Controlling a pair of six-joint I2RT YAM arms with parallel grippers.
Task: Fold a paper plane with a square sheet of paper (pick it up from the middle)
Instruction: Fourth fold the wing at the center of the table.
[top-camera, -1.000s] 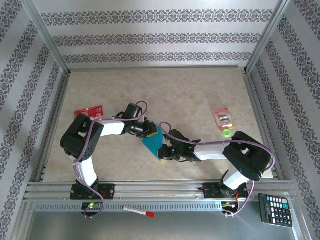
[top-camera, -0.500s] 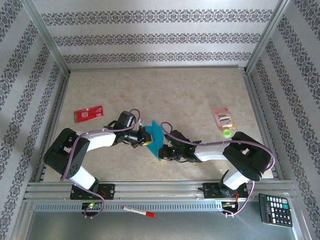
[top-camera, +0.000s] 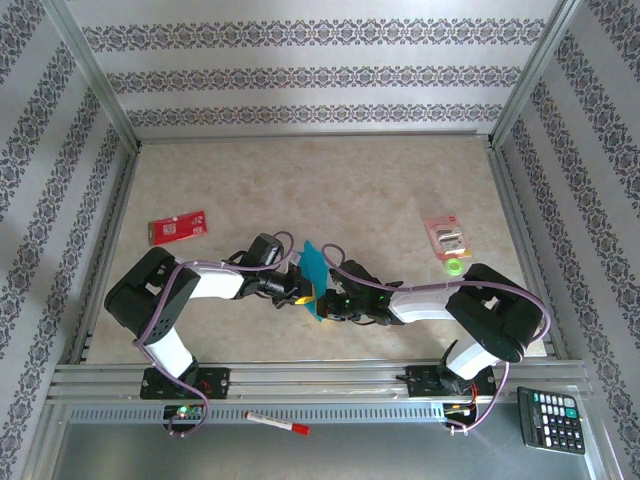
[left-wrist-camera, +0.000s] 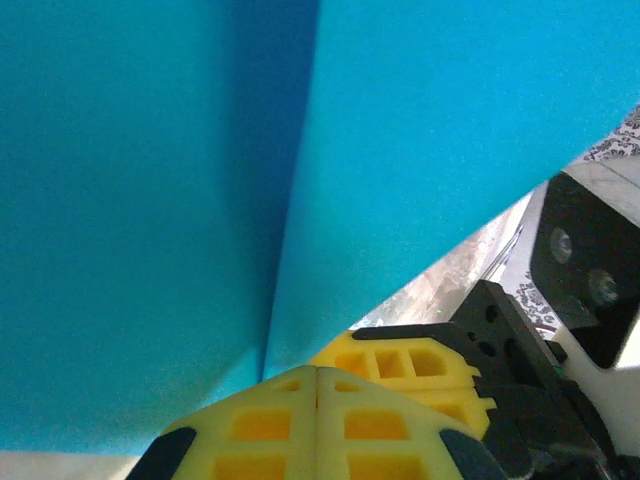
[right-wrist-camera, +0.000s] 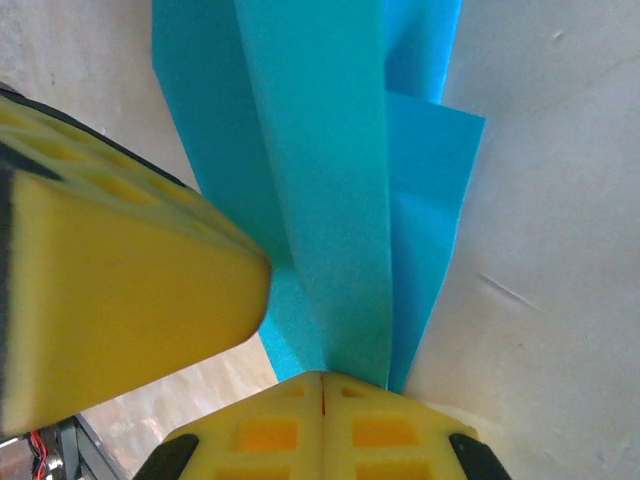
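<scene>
Wallpapered walls (top-camera: 320, 75) close in a pale marbled tabletop (top-camera: 330, 180), and the left arm (top-camera: 165, 290) and right arm (top-camera: 480, 315) reach inward until they meet at its middle.

Between them is the square sheet of paper (top-camera: 313, 265), already creased into a smaller teal shape. A second ago it lay broad and low between the wrists. Now it looks narrower and stands up on edge, and the left arm's elbow, which had dropped toward the near rail half a second ago, is raised again. I judge that a fold is being brought together along the centre line rather than a new grasp being taken.

The left end effector (left-wrist-camera: 317, 420) has its yellow pads pressed together with the paper's crease running down into the seam. The right end effector (right-wrist-camera: 322, 425) is likewise closed, pinching the base of the folded layers, with a left finger just beside it.

A calculator (top-camera: 550, 418) sits past the near rail, well apart from the work. So do a red card (top-camera: 176, 228) at the left, a packet (top-camera: 445, 236) at the right and a marker (top-camera: 278, 423).
</scene>
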